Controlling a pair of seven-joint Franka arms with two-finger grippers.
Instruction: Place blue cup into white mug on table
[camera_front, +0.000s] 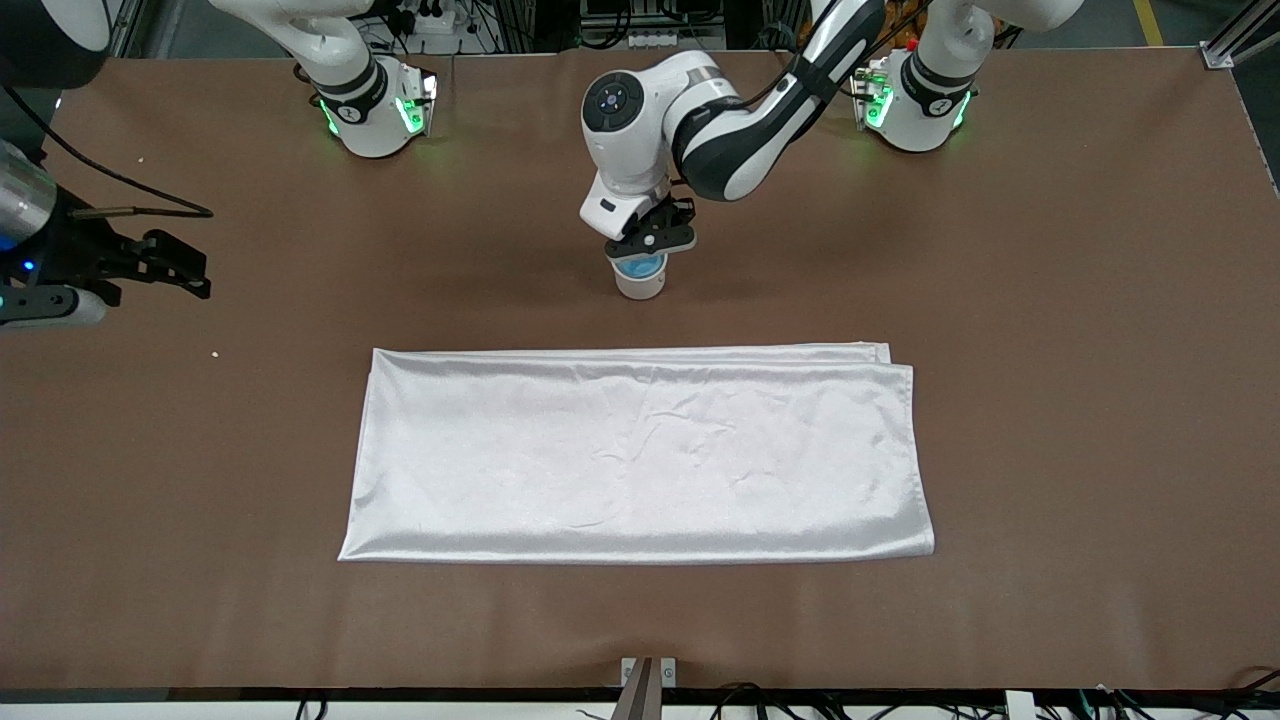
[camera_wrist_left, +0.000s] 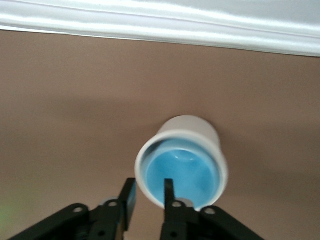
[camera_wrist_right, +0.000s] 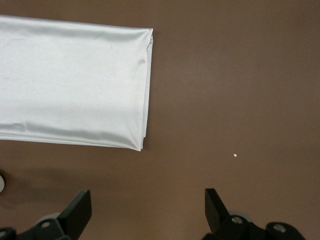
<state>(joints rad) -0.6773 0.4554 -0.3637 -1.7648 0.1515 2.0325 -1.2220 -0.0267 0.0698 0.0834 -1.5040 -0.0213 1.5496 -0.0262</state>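
Observation:
The blue cup (camera_front: 638, 266) sits inside the white mug (camera_front: 640, 286), which stands on the table (camera_front: 1050, 300) in its middle, farther from the front camera than the white cloth. My left gripper (camera_front: 650, 240) is just above the mug. In the left wrist view the gripper (camera_wrist_left: 148, 186) is open, with one finger over the blue cup (camera_wrist_left: 185, 170) and the other outside the mug's (camera_wrist_left: 192, 129) rim, a gap on both sides. The mug's handle is hidden. My right gripper (camera_front: 180, 265) waits open over bare table at the right arm's end, and it is empty in its own view (camera_wrist_right: 147, 197).
A folded white satin cloth (camera_front: 640, 450) lies flat, nearer to the front camera than the mug; it also shows in the left wrist view (camera_wrist_left: 160, 20) and the right wrist view (camera_wrist_right: 70, 85). Both arm bases stand along the table's edge farthest from the front camera.

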